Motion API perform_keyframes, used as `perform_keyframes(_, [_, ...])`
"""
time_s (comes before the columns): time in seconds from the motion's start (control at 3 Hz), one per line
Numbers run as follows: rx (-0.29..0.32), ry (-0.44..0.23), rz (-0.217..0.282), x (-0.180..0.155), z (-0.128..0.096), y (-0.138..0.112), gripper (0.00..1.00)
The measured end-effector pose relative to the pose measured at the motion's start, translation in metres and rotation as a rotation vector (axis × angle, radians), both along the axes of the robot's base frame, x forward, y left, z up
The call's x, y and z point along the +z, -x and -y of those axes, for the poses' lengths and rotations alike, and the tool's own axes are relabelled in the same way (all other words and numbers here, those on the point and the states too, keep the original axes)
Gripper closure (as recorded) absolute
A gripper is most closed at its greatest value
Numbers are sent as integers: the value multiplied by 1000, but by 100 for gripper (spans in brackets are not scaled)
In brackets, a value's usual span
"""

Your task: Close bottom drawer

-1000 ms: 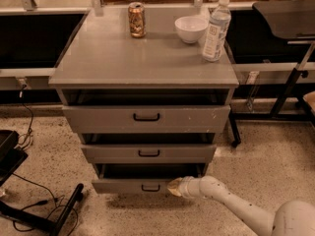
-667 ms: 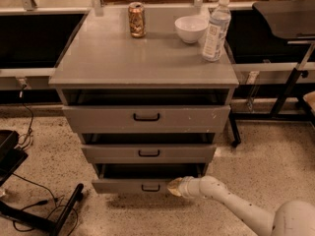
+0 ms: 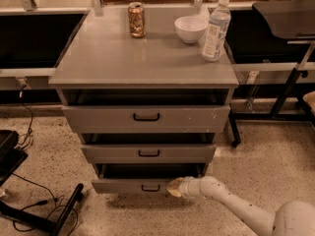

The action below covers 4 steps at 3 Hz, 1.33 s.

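Observation:
The bottom drawer (image 3: 129, 186) is the lowest of three in the grey cabinet (image 3: 145, 63). It has a short grey front with a small black handle (image 3: 150, 188) and stands pulled out a little, with a dark gap above it. My gripper (image 3: 173, 187) is at the end of the white arm (image 3: 231, 203) that reaches in from the lower right. Its tip rests against the right part of the bottom drawer's front, just right of the handle.
The middle drawer (image 3: 147, 153) and top drawer (image 3: 145, 118) also stand slightly out. A can (image 3: 136, 19), a white bowl (image 3: 190, 28) and a water bottle (image 3: 216, 29) stand on the cabinet top. Black equipment and cables (image 3: 29, 200) lie on the floor at left. A dark table leg (image 3: 285, 90) stands at right.

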State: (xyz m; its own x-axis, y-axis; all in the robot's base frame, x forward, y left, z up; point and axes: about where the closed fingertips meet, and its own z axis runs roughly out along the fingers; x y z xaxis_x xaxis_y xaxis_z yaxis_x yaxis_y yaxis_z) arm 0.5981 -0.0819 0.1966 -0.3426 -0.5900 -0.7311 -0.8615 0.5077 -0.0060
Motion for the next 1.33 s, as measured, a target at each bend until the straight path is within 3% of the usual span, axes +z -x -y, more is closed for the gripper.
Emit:
perform_keyframes(0.33, [0, 0, 0, 0, 0, 0, 5])
perform_keyframes(0.67, [0, 0, 0, 0, 0, 0, 0])
perform_keyframes(1.0, [0, 0, 0, 0, 0, 0, 0])
perform_keyframes(1.33, [4, 1, 0, 1, -1, 1, 25])
